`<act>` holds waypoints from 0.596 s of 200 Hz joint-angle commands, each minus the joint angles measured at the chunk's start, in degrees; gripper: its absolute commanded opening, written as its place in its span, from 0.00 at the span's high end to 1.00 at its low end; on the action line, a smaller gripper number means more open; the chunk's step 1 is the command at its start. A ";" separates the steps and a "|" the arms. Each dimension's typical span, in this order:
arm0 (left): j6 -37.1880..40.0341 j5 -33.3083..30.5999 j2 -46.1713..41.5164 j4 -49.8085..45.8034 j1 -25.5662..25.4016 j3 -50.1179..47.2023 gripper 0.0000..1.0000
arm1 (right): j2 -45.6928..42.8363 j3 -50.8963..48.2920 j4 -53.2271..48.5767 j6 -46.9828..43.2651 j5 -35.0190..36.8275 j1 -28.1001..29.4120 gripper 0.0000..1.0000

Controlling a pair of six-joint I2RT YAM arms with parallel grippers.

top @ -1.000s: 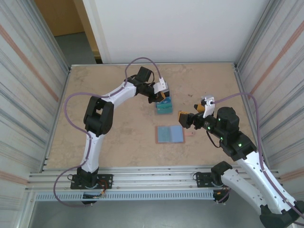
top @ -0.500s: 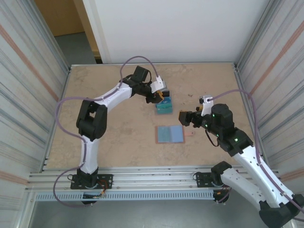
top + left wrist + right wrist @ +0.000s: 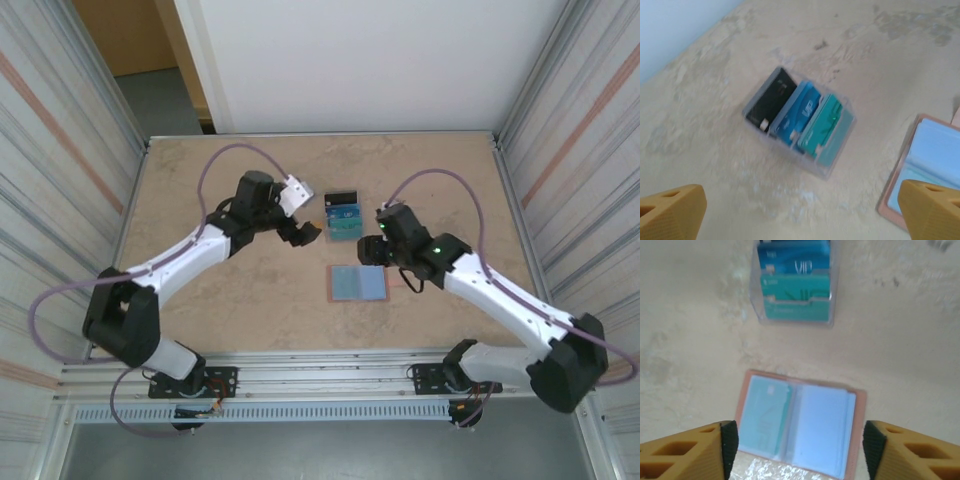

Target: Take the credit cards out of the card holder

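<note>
The card holder lies open and flat on the table, salmon-rimmed with blue-grey pockets. In the right wrist view a teal credit card sits inside the left pocket of the card holder. My right gripper hovers over it, open, its fingers straddling the holder's width; from above, this right gripper is at the holder's far right corner. Black, blue and teal credit cards stand in a clear tray. My left gripper is open and empty, left of that tray.
The clear plastic tray with the three cards stands just beyond the holder. The holder's small closing tab sticks out on its right. Metal walls fence both sides of the table.
My left gripper opened and drew back to the left, leaving the black card in the clear tray. The right arm swung left, over the open holder, with its jaws narrowing a little.
</note>
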 commanded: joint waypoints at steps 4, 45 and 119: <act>-11.63 -10.72 -7.54 5.13 -1.77 -6.59 0.01 | 6.89 3.78 -4.78 5.90 3.99 2.89 0.36; -22.27 -21.72 -15.35 3.85 -4.43 -14.61 0.01 | 18.77 8.08 -4.31 8.08 1.32 7.31 0.41; -36.18 -27.20 -24.80 4.49 -4.90 -26.43 0.01 | 31.67 11.17 -0.83 10.20 -6.48 7.86 0.44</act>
